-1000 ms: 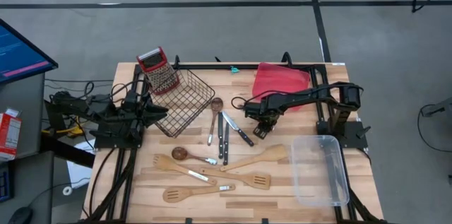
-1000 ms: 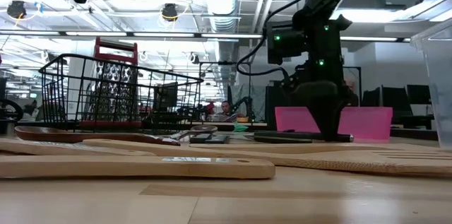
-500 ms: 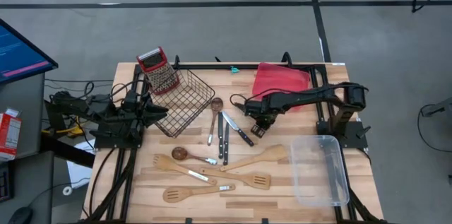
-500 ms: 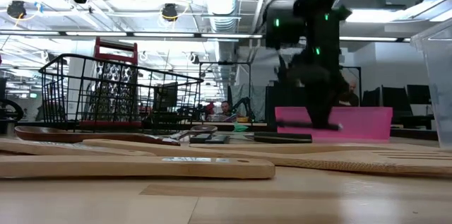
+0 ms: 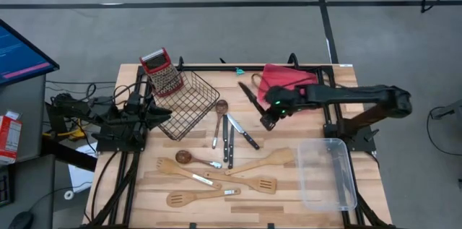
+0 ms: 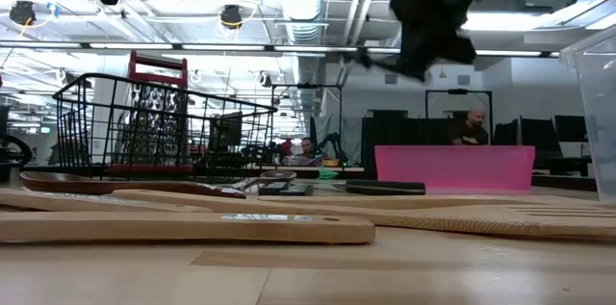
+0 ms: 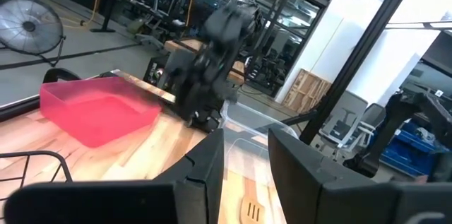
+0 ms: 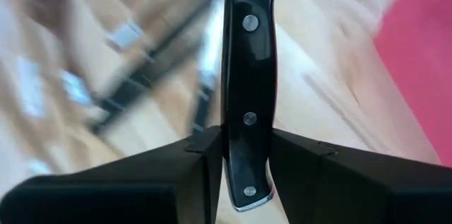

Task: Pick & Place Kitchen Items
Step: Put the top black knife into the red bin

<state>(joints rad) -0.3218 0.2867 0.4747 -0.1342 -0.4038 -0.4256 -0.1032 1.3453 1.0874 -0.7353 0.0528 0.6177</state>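
My right gripper (image 8: 247,155) is clamped on a black-handled knife (image 8: 247,75), lifted clear of the table beside the red tray (image 5: 289,77). A grater stands in the wire basket; no utensil appears placed in the tray or the clear bin (image 5: 328,175), though the tray's interior is partly hidden. Knives, spoons and wooden spatulas (image 5: 253,183) remain on the table. My left gripper (image 7: 244,174) waits with fingers parted by the basket.

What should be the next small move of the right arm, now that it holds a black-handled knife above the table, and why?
Probably carry it sideways over the flat red tray before lowering. The right gripper is shut on the black-handled riveted steel knife, lifted well clear of the wooden table beside that tray's edge. Whether the tray is the intended place is only a guess; the left gripper waits open by the basket.
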